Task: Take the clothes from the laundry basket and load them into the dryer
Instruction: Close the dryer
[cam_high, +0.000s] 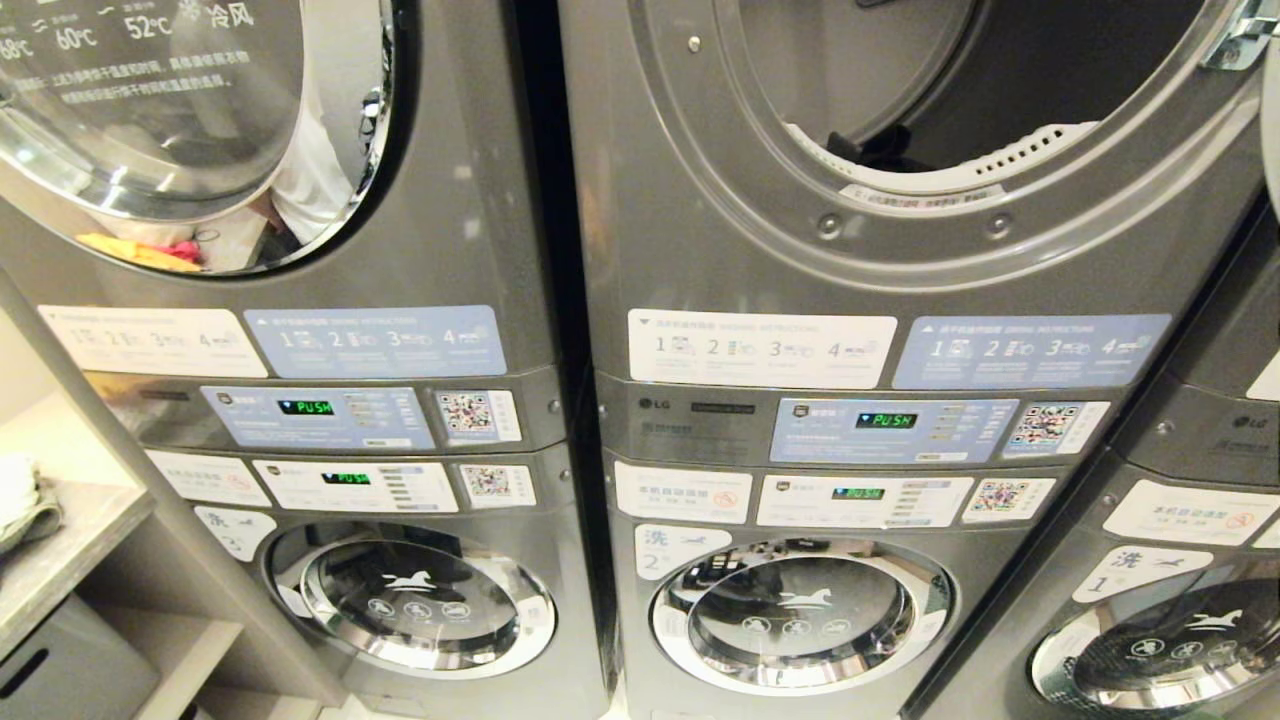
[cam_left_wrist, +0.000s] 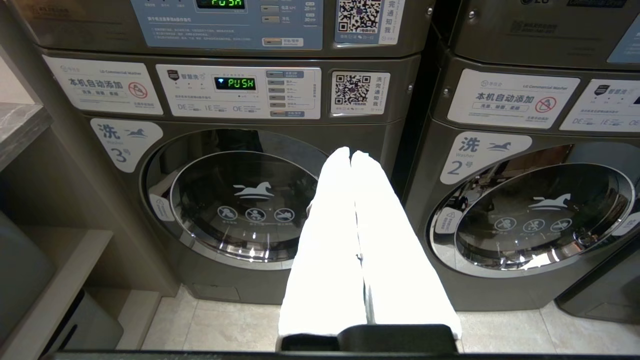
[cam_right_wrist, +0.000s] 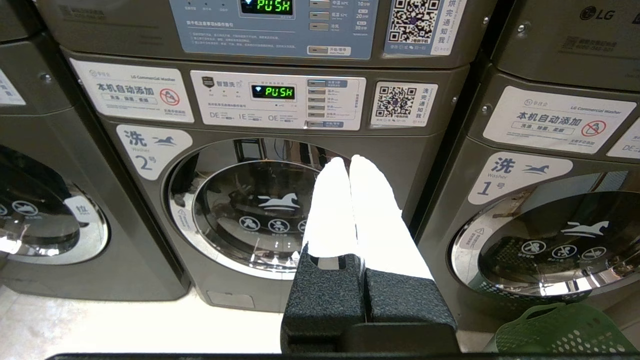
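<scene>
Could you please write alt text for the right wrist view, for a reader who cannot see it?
The right gripper, shut and empty, points at the closed door of washer number 2. A green laundry basket sits on the floor beside it.

A self-service laundromat: grey LG commercial stacked machines (cam_high: 560, 420) stand side by side, filling the head view from 9 to 3 o'clock. Each carries numbered instruction stickers (cam_high: 760, 348), a QR payment code (cam_high: 1040, 426) and a green "PUSH" display (cam_high: 886, 420). Washer doors (cam_high: 800, 615) at 6 o'clock bear numbers; at 12 to 1 o'clock an open dryer drum (cam_high: 960, 90) gapes.
</scene>
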